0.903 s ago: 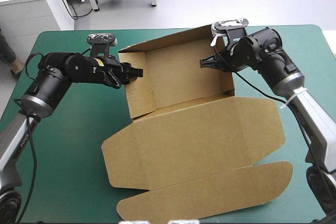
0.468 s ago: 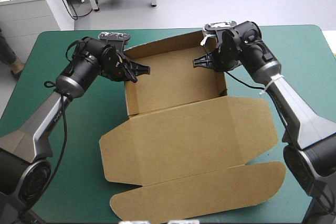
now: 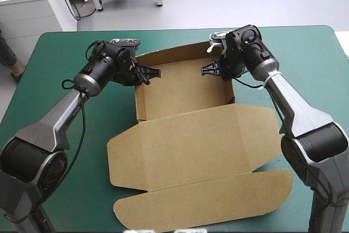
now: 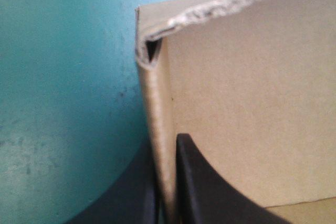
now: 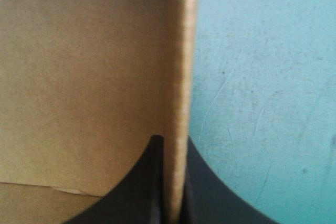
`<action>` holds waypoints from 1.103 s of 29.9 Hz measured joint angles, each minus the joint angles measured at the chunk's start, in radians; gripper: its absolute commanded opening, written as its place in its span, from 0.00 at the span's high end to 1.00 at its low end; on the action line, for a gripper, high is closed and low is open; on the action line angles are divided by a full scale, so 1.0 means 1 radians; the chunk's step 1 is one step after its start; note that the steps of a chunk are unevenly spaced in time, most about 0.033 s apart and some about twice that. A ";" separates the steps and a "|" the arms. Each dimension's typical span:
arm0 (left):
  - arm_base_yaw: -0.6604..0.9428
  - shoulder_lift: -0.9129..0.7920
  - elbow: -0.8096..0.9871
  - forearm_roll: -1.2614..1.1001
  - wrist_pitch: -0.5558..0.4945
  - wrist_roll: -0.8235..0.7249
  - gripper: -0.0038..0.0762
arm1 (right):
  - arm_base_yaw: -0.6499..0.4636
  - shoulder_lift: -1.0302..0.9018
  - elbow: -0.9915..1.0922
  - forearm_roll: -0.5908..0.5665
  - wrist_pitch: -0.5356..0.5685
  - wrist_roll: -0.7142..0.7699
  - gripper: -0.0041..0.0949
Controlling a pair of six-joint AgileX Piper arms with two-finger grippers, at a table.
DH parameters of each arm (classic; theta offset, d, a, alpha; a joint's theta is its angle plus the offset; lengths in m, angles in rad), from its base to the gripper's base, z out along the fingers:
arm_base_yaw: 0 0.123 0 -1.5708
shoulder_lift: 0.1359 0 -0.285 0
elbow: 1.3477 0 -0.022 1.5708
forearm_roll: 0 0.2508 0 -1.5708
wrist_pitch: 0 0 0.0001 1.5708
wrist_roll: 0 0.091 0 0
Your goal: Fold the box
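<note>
I am looking down on the teal-green surface, where the brown box stands as an open tray at the far middle. Its lid lies flat and runs toward me, and the lid's outer flap ends close to the near edge. A narrow strip of cover separates the tray's far wall from the far edge. Wide bare cover lies to the left and right of the box, so both arms have open room on their outer sides.

The left gripper is at the tray's left wall, near its far corner. In the left wrist view, my left gripper has its black fingers all but closed on that wall, one inside the tray and one outside. The box corner is just ahead of them and the surface lies beside.

The right gripper is at the right wall, also toward the far end. In the right wrist view, the right gripper pinches the box wall the same way, with the surface on the outer side.

Compared with just before, both grippers sit nearer each other and about as far along the walls. The tray looks narrower and squarer, and the box has turned slightly.
</note>
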 measured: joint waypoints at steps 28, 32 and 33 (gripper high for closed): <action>0.059 0.197 -0.126 -0.095 -0.030 0.089 0.83 | -0.087 0.194 -0.116 0.083 0.006 -0.113 0.76; 0.059 0.213 -0.169 -0.107 0.027 0.151 0.63 | -0.087 0.224 -0.168 0.075 0.005 -0.121 0.51; 0.058 0.215 -0.179 -0.114 0.046 0.161 0.57 | -0.087 0.227 -0.179 0.075 0.005 -0.122 0.47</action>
